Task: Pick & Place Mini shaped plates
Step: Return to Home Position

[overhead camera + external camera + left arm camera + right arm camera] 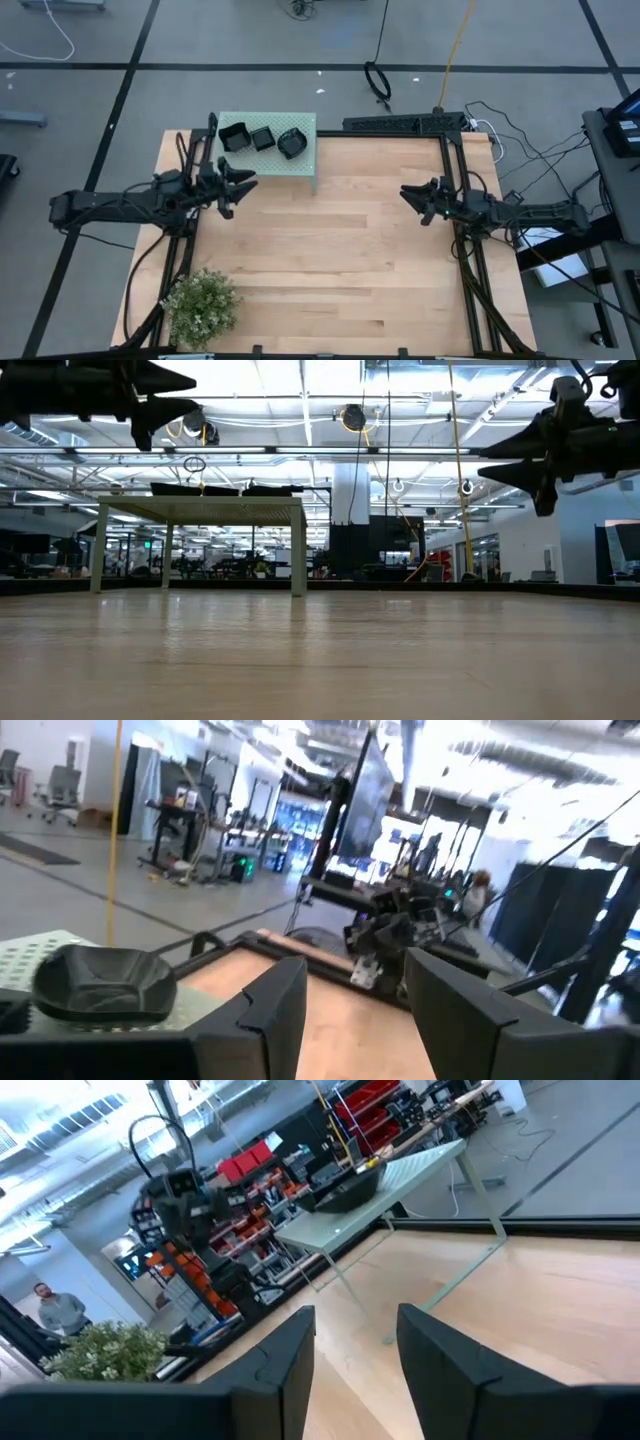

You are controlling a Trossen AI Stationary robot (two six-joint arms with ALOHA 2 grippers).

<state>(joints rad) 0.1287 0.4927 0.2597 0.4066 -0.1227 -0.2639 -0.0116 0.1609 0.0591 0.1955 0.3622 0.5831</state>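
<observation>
The pale green perforated stand (303, 166) is at the upper left of the light wooden table (330, 260) and carries the glossy black mini shaped plates (262, 138) in three stacks. The left gripper (246, 184), just below the stand, and the right gripper (410, 197), at centre right, hover with fingers apart and empty.

The wooden table (320, 660) fills the bottom half. At about nine o'clock is the pale green stand (200, 506) on thin legs, and flat black plates (195, 489) sit on its top. High up at ten o'clock hangs the left gripper (185, 392), its two fingers apart. At two o'clock hangs the right gripper (490, 463), fingers apart too. Both point toward the middle.
</observation>
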